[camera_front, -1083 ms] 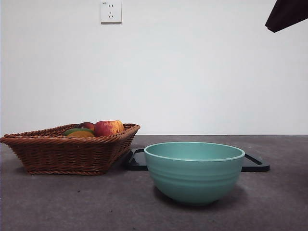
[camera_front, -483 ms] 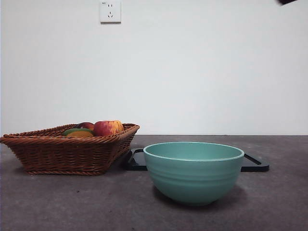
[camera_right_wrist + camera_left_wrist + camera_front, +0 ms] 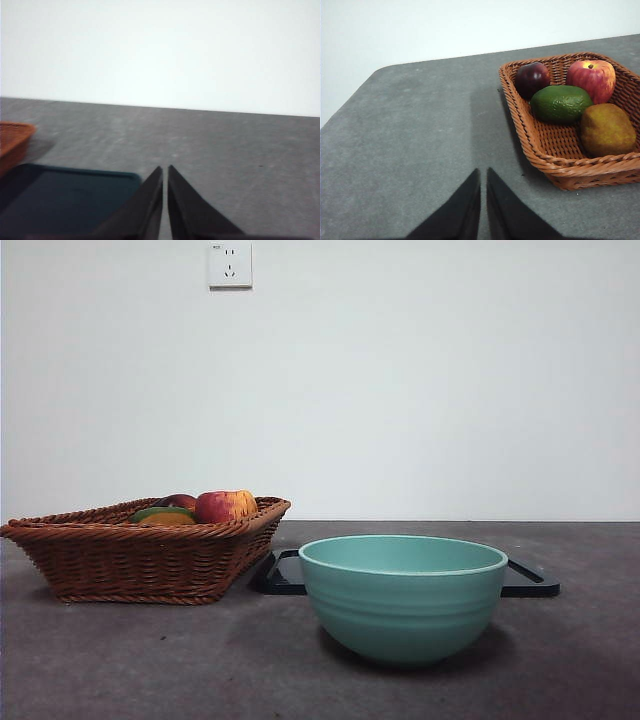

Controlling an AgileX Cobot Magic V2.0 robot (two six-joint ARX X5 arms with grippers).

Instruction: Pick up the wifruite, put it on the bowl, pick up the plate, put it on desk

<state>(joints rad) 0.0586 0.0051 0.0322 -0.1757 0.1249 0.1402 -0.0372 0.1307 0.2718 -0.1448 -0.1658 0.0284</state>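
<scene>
I seem to be in a bare test room: a plain white wall (image 3: 400, 390) with one white power socket (image 3: 230, 264), and a matte dark grey table (image 3: 150, 660) holding staged props.

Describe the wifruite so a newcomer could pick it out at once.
Find the brown wicker basket on the desk. Four fruits lie inside; the wifruite is the dull brownish-orange lump, beside the green fruit and the red-and-yellow apple.

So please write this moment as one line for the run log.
left gripper: shut, beside basket | right gripper: shut, near tray | brownish fruit: in basket | bowl: on desk
</scene>
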